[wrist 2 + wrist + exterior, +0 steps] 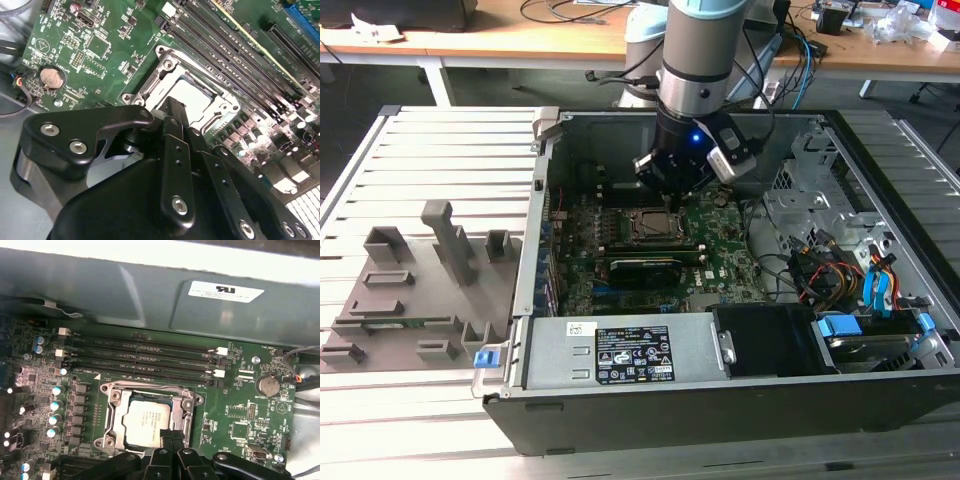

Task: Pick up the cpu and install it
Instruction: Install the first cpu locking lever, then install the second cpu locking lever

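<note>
Black metal gripper [172,112] low in both wrist views, tips at the edge of the flat silver-grey square cpu [147,424]; closed and holding nothing. Cpu seated flat inside the metal-framed socket [116,399] at centre frame on the green motherboard [240,410], aligned to the frame.

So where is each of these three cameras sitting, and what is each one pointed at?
Exterior view: off the arm, looking down into the open computer case; the arm and gripper hang above the motherboard.
Second wrist view: rides on the arm, looking past the black gripper at the cpu lying in its socket.
First wrist view: also on the arm, looking at the cpu and memory slots; gripper parts show at the edge.
Both wrist views share the cpu, the socket and the coin battery.
</note>
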You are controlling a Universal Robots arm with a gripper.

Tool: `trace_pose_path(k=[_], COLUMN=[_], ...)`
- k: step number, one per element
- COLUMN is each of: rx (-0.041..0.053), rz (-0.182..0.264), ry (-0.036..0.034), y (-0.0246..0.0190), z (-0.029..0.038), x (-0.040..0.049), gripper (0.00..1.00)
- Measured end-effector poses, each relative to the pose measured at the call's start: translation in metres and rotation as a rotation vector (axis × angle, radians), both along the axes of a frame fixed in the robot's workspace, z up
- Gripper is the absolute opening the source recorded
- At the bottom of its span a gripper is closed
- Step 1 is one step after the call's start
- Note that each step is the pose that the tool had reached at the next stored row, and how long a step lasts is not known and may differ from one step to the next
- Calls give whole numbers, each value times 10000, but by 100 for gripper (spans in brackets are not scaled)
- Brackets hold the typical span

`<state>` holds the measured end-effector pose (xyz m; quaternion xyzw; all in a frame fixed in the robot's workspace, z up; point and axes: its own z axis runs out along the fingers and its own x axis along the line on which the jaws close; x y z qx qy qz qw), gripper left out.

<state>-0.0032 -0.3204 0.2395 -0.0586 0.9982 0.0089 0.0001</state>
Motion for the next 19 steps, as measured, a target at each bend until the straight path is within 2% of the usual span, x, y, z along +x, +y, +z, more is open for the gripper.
trace_pose_path(k=[2, 3, 15, 17, 19], rx=[1, 1, -1, 0, 0], rz=[0, 0, 0, 2, 1], ry=[0, -1, 1, 0, 1], y=[0, 0, -1, -18, -57], z=[91, 112, 117, 116, 116], x=[0, 0, 0, 0, 0], gripper=[11, 11, 11, 11, 11])
